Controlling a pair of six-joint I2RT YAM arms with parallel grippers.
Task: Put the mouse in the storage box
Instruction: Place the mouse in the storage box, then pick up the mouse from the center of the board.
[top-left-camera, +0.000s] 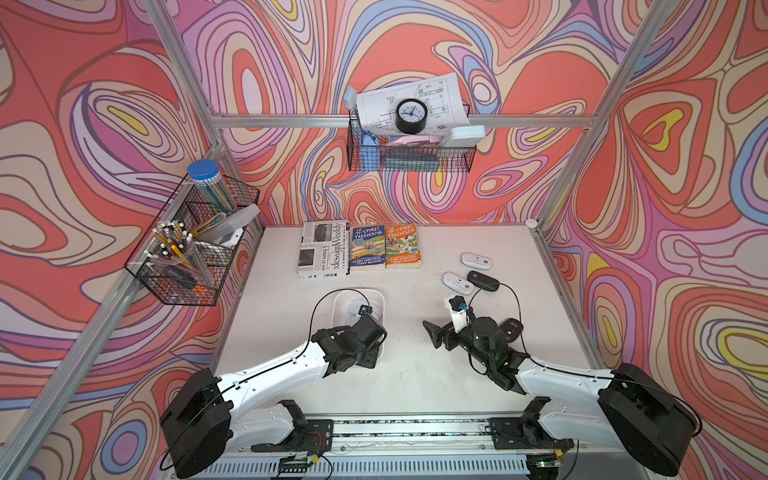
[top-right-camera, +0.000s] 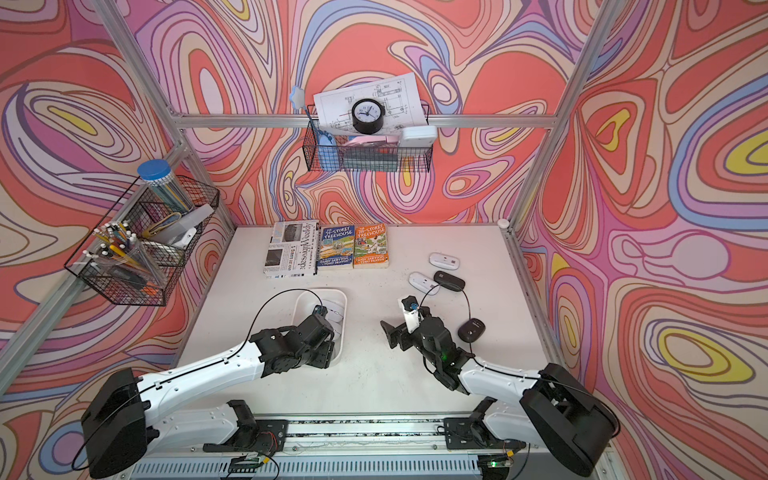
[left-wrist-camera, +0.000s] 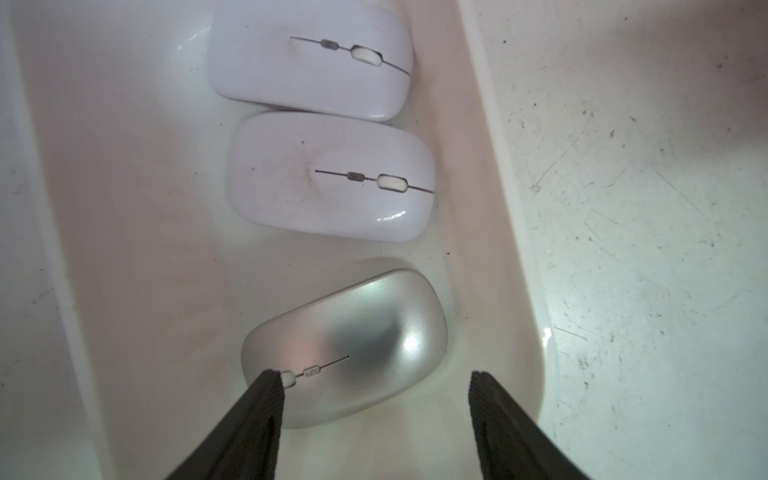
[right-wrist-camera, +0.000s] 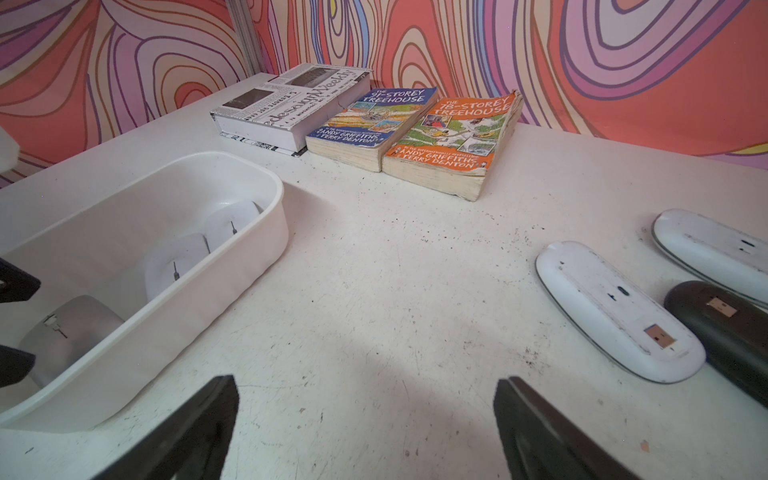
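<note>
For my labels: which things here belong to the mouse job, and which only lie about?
Job: storage box; inside it, silver mouse and two white mice; outside it, two upturned white mice, two black mice.
Lying about: three books; two wire baskets; clock.

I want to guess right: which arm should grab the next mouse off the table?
Probably the right arm. The right hand, open, hovers near a white mouse on the table. The left hand is over the box, farther away.
</note>
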